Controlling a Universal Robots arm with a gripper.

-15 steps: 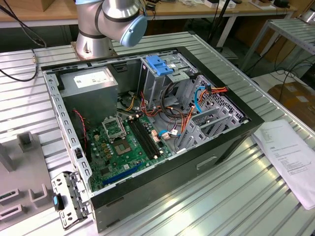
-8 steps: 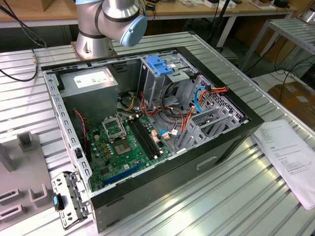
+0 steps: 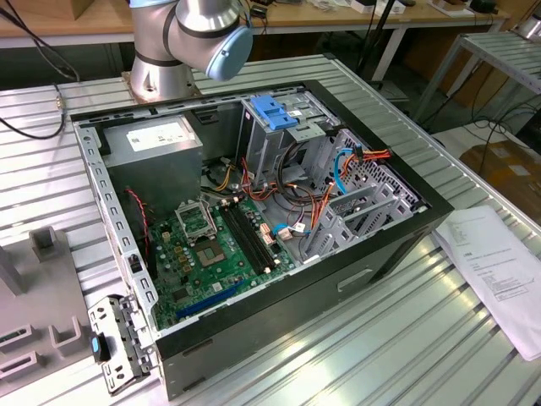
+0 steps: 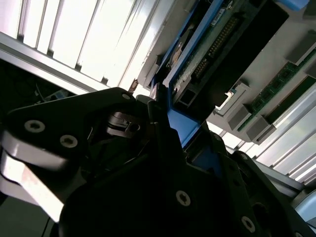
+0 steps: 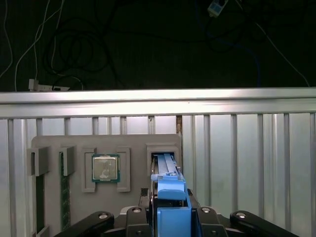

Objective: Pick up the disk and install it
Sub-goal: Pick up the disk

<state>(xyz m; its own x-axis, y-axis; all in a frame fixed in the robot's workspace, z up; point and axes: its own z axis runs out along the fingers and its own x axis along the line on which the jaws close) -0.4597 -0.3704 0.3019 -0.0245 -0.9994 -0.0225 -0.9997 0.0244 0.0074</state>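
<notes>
First wrist view showed the gripper (image 5: 170, 223) clamped on the disk (image 5: 170, 192), held edge-on, its long axis pointing straight away toward the slot (image 5: 164, 151) in the grey tray (image 5: 133, 140); that tray sat lower left in the exterior view.

An open computer case (image 3: 380, 258) is laid on its side on the ribbed metal counter (image 3: 355, 338), and inside it a green motherboard (image 3: 211, 254), a grey power supply (image 3: 156, 139), a drive cage (image 3: 262, 144) topped by a blue latch (image 3: 272, 110) and loose cables (image 3: 325, 199) are seen. A printed sheet (image 3: 499, 266) is laid at the exterior view's right, and a bracket (image 3: 118, 342) is set just beside the case. In the first wrist view a processor (image 5: 105, 168) is seated in a grey tray (image 5: 74, 143), with memory sticks (image 5: 63, 197) slotted beside it.
</notes>
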